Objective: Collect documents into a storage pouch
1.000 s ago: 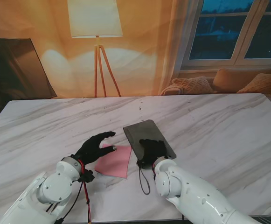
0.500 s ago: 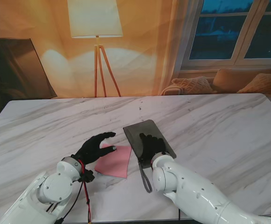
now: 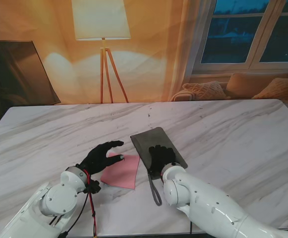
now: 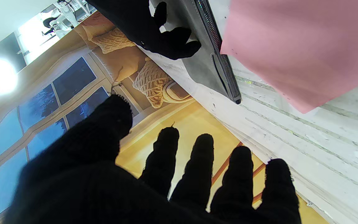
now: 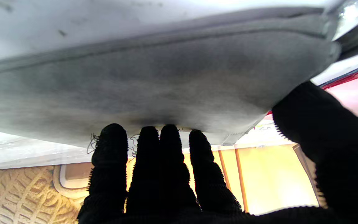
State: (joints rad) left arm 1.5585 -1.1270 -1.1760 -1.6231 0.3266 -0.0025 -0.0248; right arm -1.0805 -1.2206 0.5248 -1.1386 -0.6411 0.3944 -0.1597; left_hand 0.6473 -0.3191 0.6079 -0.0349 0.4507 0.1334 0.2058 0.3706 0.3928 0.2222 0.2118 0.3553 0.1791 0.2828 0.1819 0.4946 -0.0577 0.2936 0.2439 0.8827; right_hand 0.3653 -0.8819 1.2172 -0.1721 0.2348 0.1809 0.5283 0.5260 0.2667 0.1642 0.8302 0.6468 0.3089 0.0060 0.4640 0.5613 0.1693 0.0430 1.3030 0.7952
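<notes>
A flat grey storage pouch lies on the marble table, zip edge toward the robot's left, its black wrist strap trailing nearer to me. My right hand rests flat on the pouch's near half, fingers together and extended; the right wrist view has the fingertips against the grey fabric. A pink sheet of paper lies just left of the pouch. Over the sheet's left edge hovers my left hand, fingers spread and holding nothing. The left wrist view catches the pink sheet and the pouch's zip.
The white marble table stretches wide on all sides of the pouch. A floor lamp stands behind the table's far edge, and a sofa with cushions sits under the window at far right.
My right hand slid a little farther onto the pouch, and the pouch with its strap shifted slightly. The left hand and the pink sheet stayed where they were.
</notes>
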